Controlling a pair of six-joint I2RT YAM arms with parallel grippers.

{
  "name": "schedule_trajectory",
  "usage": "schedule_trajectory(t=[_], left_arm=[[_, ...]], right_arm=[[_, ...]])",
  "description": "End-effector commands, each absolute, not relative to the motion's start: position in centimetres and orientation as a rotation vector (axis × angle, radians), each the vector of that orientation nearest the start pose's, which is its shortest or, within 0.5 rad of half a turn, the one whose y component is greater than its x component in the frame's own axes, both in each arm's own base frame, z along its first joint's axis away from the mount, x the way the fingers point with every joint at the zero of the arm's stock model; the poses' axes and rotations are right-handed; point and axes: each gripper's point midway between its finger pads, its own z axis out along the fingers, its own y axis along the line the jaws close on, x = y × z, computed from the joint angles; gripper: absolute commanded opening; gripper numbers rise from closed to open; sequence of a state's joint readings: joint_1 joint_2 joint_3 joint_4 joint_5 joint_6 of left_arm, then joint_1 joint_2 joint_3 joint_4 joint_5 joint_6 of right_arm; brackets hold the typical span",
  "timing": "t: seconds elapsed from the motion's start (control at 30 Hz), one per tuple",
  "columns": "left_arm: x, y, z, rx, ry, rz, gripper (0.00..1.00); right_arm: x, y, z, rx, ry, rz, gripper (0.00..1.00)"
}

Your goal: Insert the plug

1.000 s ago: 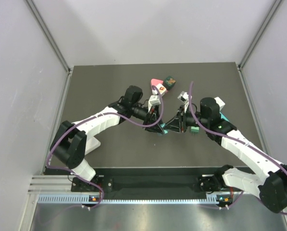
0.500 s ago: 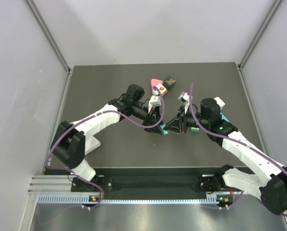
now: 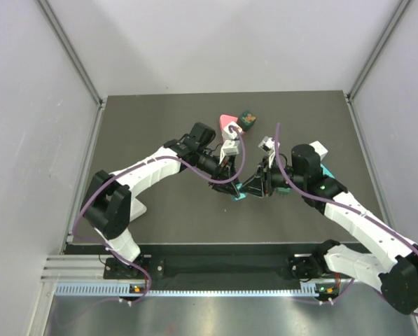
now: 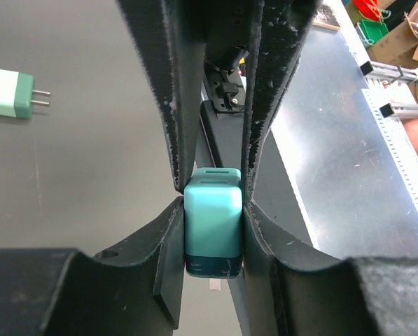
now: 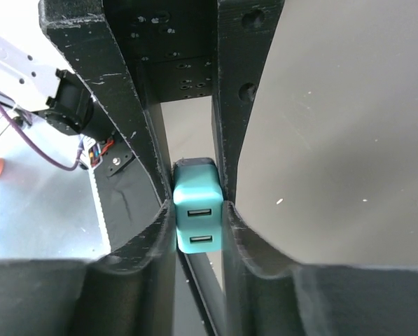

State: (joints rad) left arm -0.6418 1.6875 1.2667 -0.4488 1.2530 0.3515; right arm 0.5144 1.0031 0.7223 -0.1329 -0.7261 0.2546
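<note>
A teal cube adapter (image 3: 242, 191) hangs between the two grippers above the dark mat. In the left wrist view the adapter (image 4: 212, 224) shows its dark base and a metal prong below. My left gripper (image 4: 212, 203) is shut on its sides. In the right wrist view the adapter (image 5: 197, 203) shows two USB ports toward the camera. My right gripper (image 5: 198, 210) is shut on it from the opposite end. In the top view the left gripper (image 3: 230, 185) and the right gripper (image 3: 257, 185) meet tip to tip.
A green and white two-prong plug (image 4: 5, 92) lies on the mat, next to the right arm (image 3: 283, 190). A pink piece (image 3: 227, 120) and a dark green block (image 3: 248, 119) lie further back. The table's metal front rail (image 3: 216, 287) runs along the near edge.
The left arm has reached further right, and the two grippers have drawn closer together around the teal adapter. The adapter has stayed at about the same spot.
</note>
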Motion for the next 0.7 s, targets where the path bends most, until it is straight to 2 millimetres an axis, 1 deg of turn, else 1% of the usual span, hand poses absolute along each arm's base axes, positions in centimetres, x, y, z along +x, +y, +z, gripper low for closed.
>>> schedule_trajectory(t=[0.0,0.03,0.07,0.1,0.17,0.27,0.37,0.43,0.47,0.6,0.63,0.67], left_arm=[[18.1,-34.2,21.9,1.544,1.494,-1.682,0.0],[18.0,-34.2,22.3,1.55,1.468,-1.68,0.0],[17.9,-34.1,22.6,1.554,1.455,-1.673,0.0],[17.7,-34.0,22.9,1.554,1.448,-1.665,0.0],[17.9,-34.2,23.5,1.531,1.445,-1.658,0.0],[18.0,-34.4,24.2,1.503,1.422,-1.645,0.0],[17.7,-34.4,24.6,1.483,1.409,-1.646,0.0],[17.7,-34.6,24.7,1.471,1.403,-1.654,0.0],[17.8,-34.6,24.6,1.46,1.419,-1.662,0.0],[18.1,-35.1,24.7,1.46,1.413,-1.666,0.0],[18.4,-35.2,24.6,1.453,1.421,-1.653,0.0],[18.6,-35.3,24.6,1.447,1.428,-1.643,0.02]], right_arm=[[20.3,25.3,24.1,-0.746,1.849,1.157,0.28],[20.1,25.3,24.0,-0.752,1.851,1.166,0.32],[20.0,25.3,23.7,-0.751,1.86,1.173,0.39],[20.0,25.3,23.5,-0.75,1.867,1.179,0.43],[19.7,25.5,22.9,-0.753,1.881,1.203,0.55],[19.5,25.6,22.3,-0.738,1.899,1.229,0.57],[19.2,25.9,22.4,-0.753,1.88,1.264,0.57],[19.3,26.0,22.6,-0.757,1.871,1.266,0.54],[19.4,26.1,22.8,-0.763,1.862,1.262,0.5],[19.5,26.3,23.4,-0.78,1.835,1.272,0.42],[19.5,26.4,23.4,-0.78,1.833,1.272,0.38],[19.6,26.5,23.4,-0.773,1.833,1.282,0.32]])
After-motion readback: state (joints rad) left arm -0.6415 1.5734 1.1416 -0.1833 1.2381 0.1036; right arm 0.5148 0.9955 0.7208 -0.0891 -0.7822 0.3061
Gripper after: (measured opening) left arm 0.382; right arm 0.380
